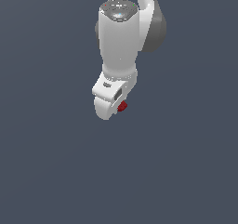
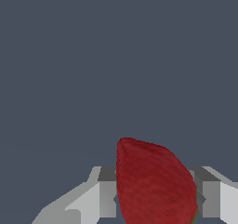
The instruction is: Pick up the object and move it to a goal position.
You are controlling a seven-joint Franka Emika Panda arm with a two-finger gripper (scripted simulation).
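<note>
The object (image 2: pixel 153 183), a dark red, bumpy strawberry-like lump with a sliver of green at its edge, fills the gap between my two grey fingers (image 2: pixel 108 197) in the wrist view. My gripper (image 2: pixel 155 200) is shut on it, one pad pressing each side. In the exterior view the object (image 1: pixel 122 106) shows only as a small red spot peeking out beside the white hand, and my gripper (image 1: pixel 116 108) hangs from the arm, its fingers mostly hidden behind the hand's body.
Plain dark blue-grey surface (image 1: pixel 56 172) spreads all around. The white arm with its grey joint (image 1: pixel 155 30) rises out of the exterior view's upper edge.
</note>
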